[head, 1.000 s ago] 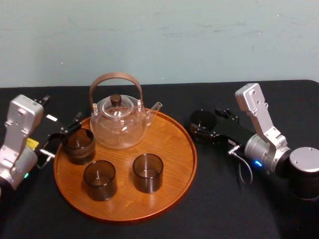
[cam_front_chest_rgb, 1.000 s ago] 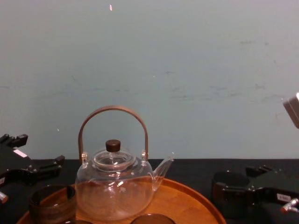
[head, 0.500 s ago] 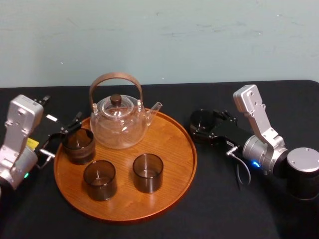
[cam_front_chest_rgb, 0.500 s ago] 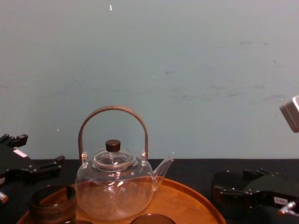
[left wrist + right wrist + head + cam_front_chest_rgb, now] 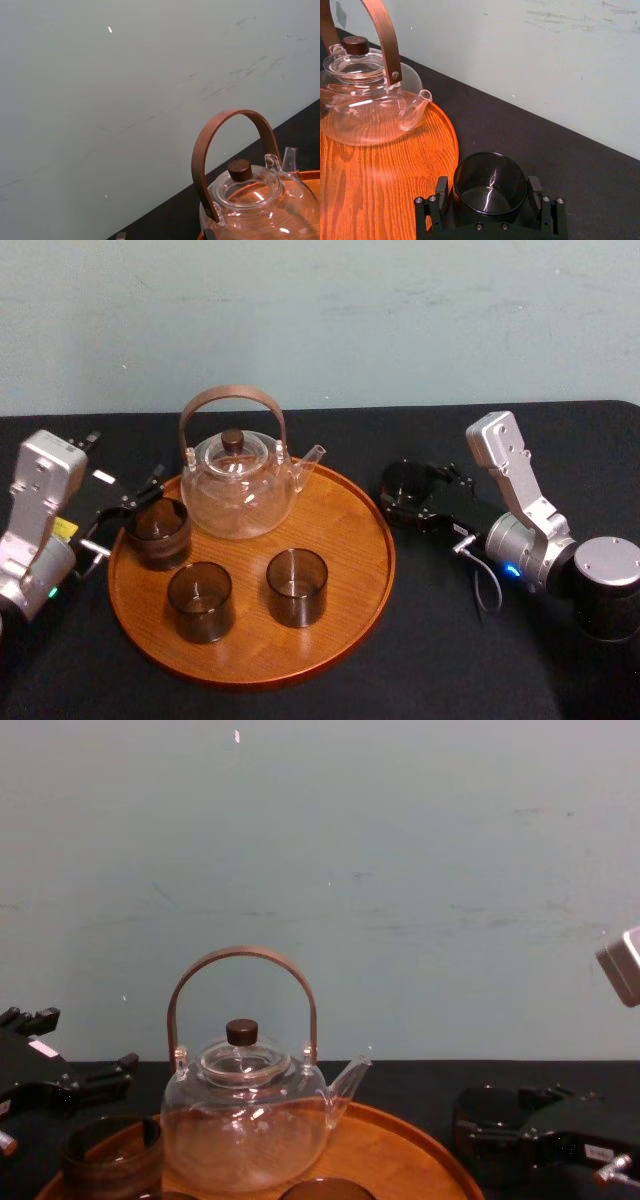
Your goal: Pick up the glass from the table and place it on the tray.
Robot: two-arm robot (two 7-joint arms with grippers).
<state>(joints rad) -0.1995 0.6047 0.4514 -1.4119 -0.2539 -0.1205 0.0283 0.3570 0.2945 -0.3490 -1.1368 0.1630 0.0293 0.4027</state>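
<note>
The glass, dark and smoky, stands upright on the black worktop, just off the right edge of the tray and not on it. A thin strip of black cloth shows between its base and the tray's rim.

The right gripper lies low over the worktop, reaching in from the right with its fingers apart, one on each side of the glass. The right wrist view shows the glass sitting deep between them, with the pads close to its wall. They do not press on it.

The round orange-brown tray carries a clear teapot with a brown hoop handle at its far side, the spout pointing toward the right gripper. Three more dark glasses stand on the tray: one at the left edge and two nearer the front.

The left gripper waits at the tray's left rim, just beside the left-hand glass, fingers spread and holding nothing. A pale blue-green wall rises behind the worktop.
</note>
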